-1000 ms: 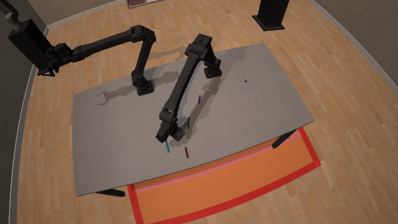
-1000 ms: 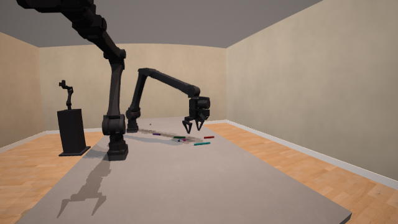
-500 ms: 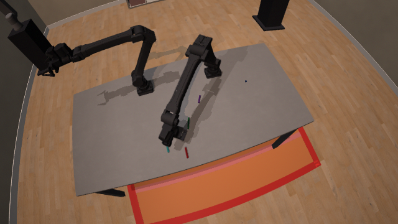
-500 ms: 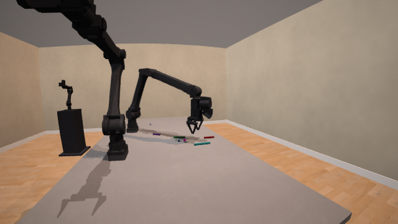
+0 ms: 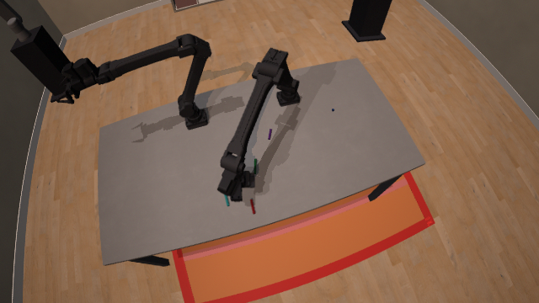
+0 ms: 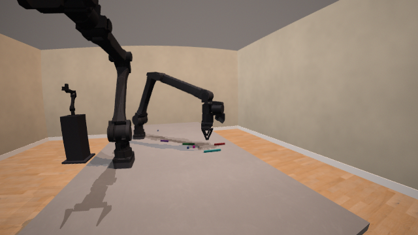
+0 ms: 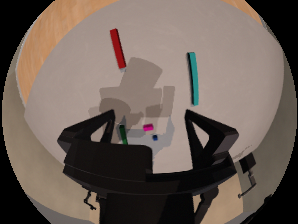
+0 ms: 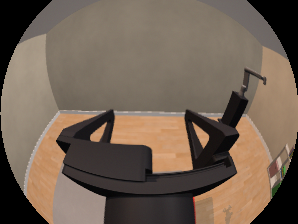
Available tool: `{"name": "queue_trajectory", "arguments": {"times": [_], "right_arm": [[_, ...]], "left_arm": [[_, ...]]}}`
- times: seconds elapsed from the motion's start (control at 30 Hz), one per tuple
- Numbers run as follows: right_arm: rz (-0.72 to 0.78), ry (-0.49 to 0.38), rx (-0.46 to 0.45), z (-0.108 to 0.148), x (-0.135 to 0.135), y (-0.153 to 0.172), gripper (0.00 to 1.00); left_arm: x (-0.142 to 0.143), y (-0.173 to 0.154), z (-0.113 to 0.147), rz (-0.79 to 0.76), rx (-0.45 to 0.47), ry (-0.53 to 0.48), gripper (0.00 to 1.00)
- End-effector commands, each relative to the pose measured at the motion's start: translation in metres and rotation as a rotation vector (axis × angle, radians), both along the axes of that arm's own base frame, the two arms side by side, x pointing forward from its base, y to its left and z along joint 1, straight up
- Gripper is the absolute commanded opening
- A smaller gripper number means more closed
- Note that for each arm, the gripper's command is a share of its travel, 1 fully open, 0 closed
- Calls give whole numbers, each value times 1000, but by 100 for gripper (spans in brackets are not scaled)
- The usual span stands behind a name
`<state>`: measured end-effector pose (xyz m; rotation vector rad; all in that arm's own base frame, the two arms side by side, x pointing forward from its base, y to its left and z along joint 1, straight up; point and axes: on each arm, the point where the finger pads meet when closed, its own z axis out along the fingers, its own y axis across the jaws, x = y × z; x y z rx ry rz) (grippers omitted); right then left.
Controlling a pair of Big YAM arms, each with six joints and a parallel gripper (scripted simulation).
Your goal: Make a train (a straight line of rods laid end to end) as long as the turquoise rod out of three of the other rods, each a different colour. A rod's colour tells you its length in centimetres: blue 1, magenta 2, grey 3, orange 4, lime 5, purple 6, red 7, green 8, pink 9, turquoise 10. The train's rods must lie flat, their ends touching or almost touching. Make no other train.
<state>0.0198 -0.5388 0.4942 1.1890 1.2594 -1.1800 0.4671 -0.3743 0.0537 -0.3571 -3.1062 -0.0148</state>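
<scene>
Two open fingers on your left end effector (image 5: 237,196) (image 6: 206,138) (image 7: 149,114) need squaring across the red rod (image 5: 253,206) (image 6: 219,143) (image 7: 118,49), flat on the bench (image 5: 168,181) (image 6: 228,183) (image 7: 150,30) (image 8: 77,200) beyond them, before you lower and grip mid-length.

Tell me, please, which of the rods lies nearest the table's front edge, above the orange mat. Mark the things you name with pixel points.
The red rod (image 5: 253,206) (image 6: 219,143) (image 7: 118,49), lower than the others in the top view.
</scene>
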Motion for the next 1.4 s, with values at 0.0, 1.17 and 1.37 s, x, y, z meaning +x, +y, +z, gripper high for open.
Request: {"name": "queue_trajectory", "arguments": {"times": [0.0,1.17,1.37], "right_arm": [[-9,-18,-25,6,-3,-6,100],[-9,-18,-25,6,-3,-6,100],[-9,-18,-25,6,-3,-6,100]], "left_arm": [[26,-11,21,164,-32,-38,100],[55,8,21,1006,-33,-33,100],[52,3,26,1055,-41,-35,100]]}}
